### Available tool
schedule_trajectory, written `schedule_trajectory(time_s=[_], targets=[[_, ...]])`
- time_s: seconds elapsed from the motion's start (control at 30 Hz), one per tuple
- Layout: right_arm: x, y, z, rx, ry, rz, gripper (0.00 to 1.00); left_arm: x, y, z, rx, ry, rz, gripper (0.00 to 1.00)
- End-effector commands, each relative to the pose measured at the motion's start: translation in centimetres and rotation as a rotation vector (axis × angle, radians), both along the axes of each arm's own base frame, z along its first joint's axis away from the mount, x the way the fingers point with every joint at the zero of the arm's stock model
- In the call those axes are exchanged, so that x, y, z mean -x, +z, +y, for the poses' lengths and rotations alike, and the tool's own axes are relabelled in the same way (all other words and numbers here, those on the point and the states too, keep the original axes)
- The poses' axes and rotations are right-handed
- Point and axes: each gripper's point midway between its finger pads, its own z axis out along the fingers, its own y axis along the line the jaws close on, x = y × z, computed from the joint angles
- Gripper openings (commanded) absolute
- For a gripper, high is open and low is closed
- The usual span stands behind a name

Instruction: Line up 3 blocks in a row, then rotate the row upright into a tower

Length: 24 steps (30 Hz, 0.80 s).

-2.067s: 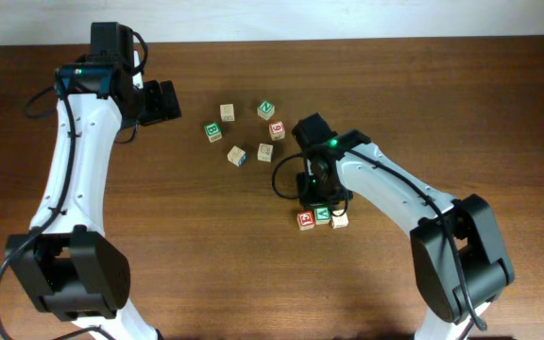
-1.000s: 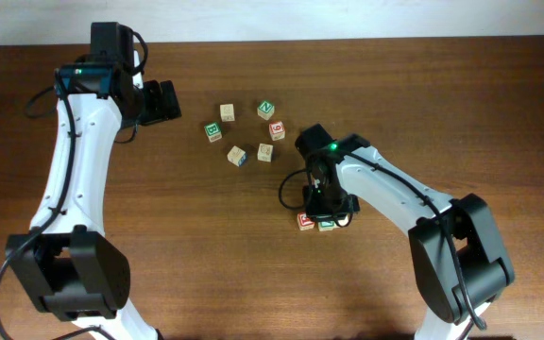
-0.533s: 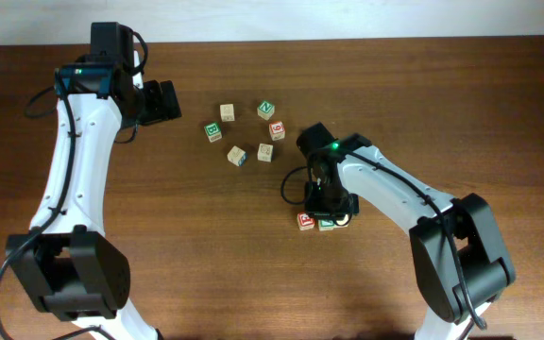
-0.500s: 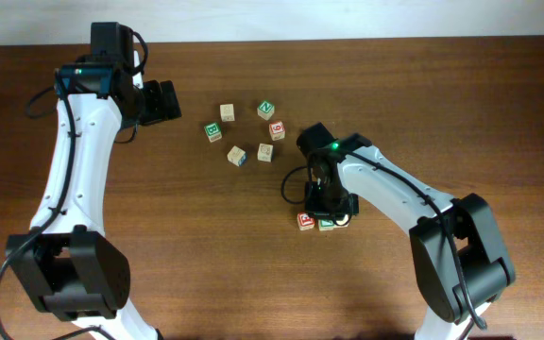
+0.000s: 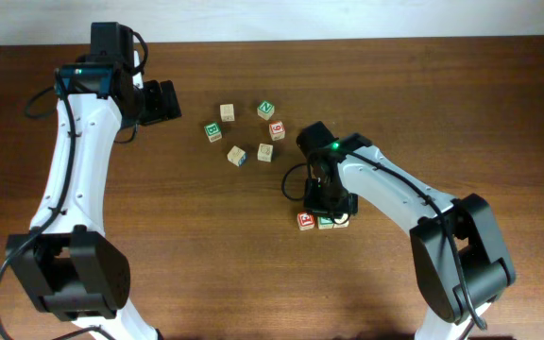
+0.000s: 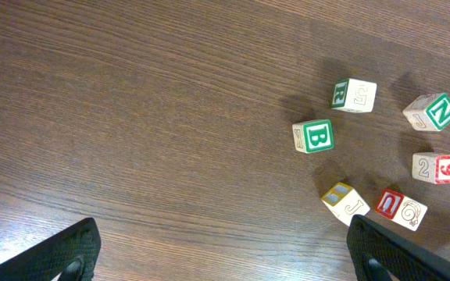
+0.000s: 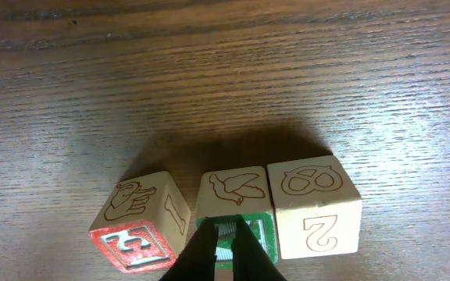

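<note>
Three blocks stand in a tight row: a red-faced one [image 7: 139, 226], a green-faced one with a bird drawing [image 7: 237, 191] and a pale one marked 2 [image 7: 315, 207]. My right gripper [image 7: 223, 238] is shut, its tips resting on the green block's top face and gripping nothing. From overhead the row [image 5: 326, 222] lies just under the right gripper [image 5: 329, 204]. Several more blocks lie scattered at the upper middle, such as the green B block [image 6: 314, 136] and the N block [image 5: 266, 110]. My left gripper [image 5: 163, 101] hangs open, left of them, over bare wood.
In the left wrist view the loose blocks sit to the right: a 5 block [image 6: 354, 94], a red 9 block [image 6: 436, 168], a J block [image 6: 344, 203] and a red U block [image 6: 401, 208]. The brown wooden table [image 5: 159, 246] ends at the back edge.
My right gripper has shifted slightly over the row of three blocks, and the pale block at its right end now shows. The left arm has not moved.
</note>
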Motion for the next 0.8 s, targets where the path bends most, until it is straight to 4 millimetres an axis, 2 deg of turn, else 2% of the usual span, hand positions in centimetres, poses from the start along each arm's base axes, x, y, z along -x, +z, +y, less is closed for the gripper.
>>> schedule_trajectory(time_s=[0.0,0.07,0.2,0.27,0.33,0.43,0.53,0.67,0.77], targets=[[-0.1,-0.4,-0.8,0.03,0.013,0.005,0.14,-0.3,0.1,0.1,-0.001,0.008,-0.005,0.99],[-0.4,0.6,-0.6,0.03,0.031,0.006,0.2,-0.3,0.1,0.1,-0.001,0.008,-0.005,0.99],[-1.4,2.7,0.0,0.013,0.086,-0.013,0.26,-0.3,0.1,0.1,-0.001,0.008,-0.005,0.99],[-2.3,4.6,2.4,-0.088,0.223,-0.049,0.29,-0.3,0.1,0.1,-0.001,0.008,-0.005,0.99],[-2.2,4.9,4.2,-0.136,0.275,-0.068,0.32,-0.3,0.1,0.1,-0.001,0.008,-0.005,0.99],[-1.5,4.5,7.4,-0.166,0.343,-0.109,0.33,-0.3,0.1,0.1,-0.001,0.008,-0.005,0.99],[-1.7,3.1,7.4,-0.079,0.238,-0.154,0.28,-0.3,0.1,0.1,-0.001,0.008,-0.005,0.99],[-1.1,1.3,8.7,-0.084,0.271,-0.127,0.27,-0.3,0.1,0.1,-0.001,0.008,-0.005,0.99],[-0.6,-0.1,9.1,-0.062,0.288,-0.105,0.22,-0.3,0.1,0.1,-0.001,0.008,-0.005,0.99]])
